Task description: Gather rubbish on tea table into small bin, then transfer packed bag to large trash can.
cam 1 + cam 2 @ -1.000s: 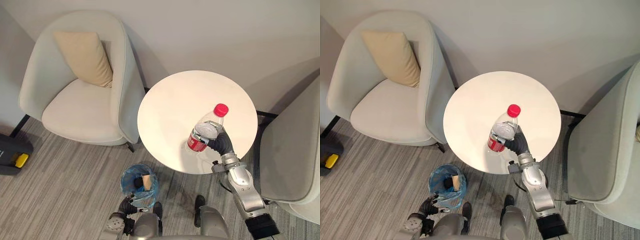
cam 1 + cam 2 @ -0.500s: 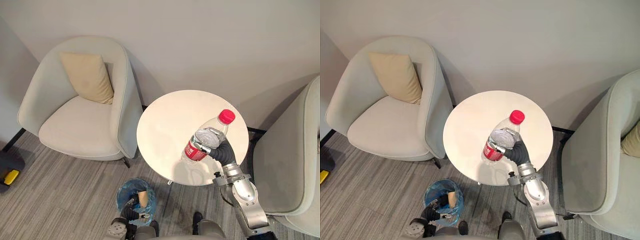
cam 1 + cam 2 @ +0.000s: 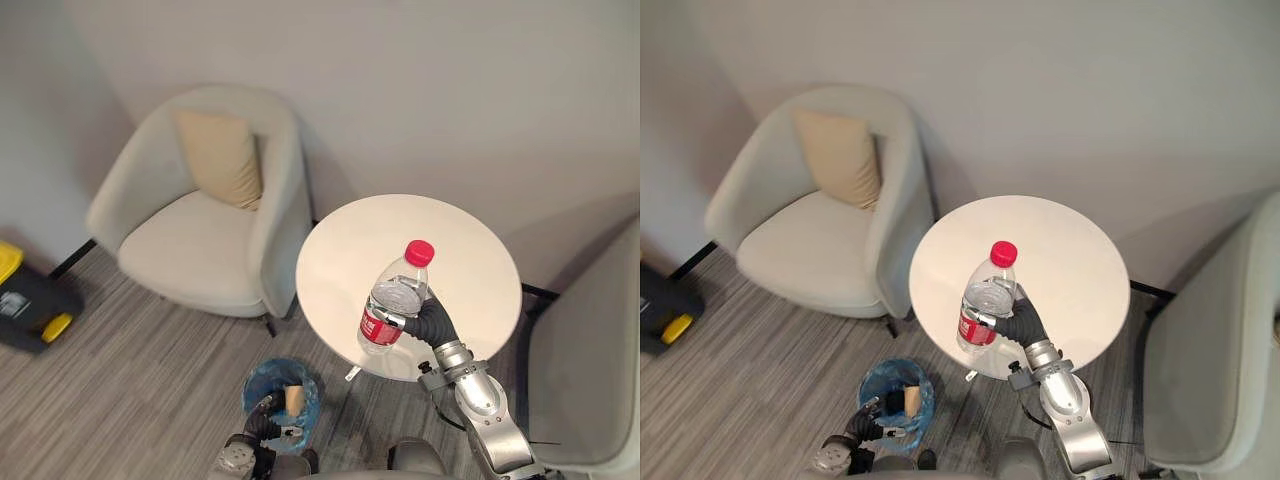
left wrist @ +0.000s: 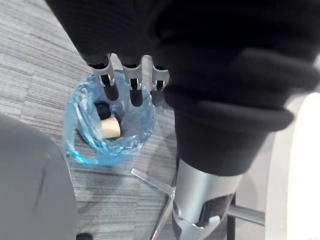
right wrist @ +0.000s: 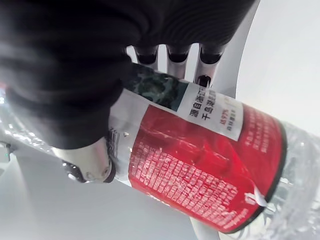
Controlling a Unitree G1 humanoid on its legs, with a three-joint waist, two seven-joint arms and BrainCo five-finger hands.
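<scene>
Right hand (image 3: 432, 322) wrapped round bottle (image 3: 392, 305), held tilted above table (image 3: 470, 250): swing down toward floor bin (image 3: 255, 378) at eight o'clock, release only once over the rim, clear of left hand (image 4: 134, 85), fingers relaxed above it.

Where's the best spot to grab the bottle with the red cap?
Take the bottle round its middle, by the red label, from the side, as the right hand does. It's round there for fingers to wrap; the cap end narrows.

Lounge corner: armchairs (image 3: 205, 225), round tea table (image 3: 420, 240)
</scene>
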